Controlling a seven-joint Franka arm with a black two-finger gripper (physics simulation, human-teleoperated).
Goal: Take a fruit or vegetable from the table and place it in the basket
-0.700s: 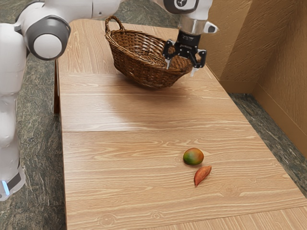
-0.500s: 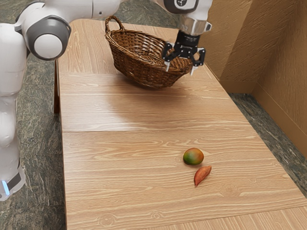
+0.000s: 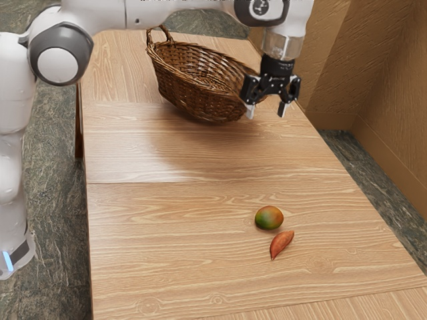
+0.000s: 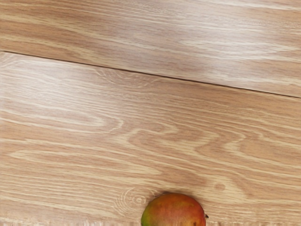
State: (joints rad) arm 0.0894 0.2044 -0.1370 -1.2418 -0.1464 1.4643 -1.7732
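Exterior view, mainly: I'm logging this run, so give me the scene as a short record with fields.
gripper: open, nothing between its fingers, raised by the basket's end toward the exterior view's right
basket: brown wicker, upright on the table, no produce seen inside
mango: green and orange-red, on the table
second item: reddish with pointed ends, perhaps a sweet potato, close to the mango but apart
task status: neither item in the basket
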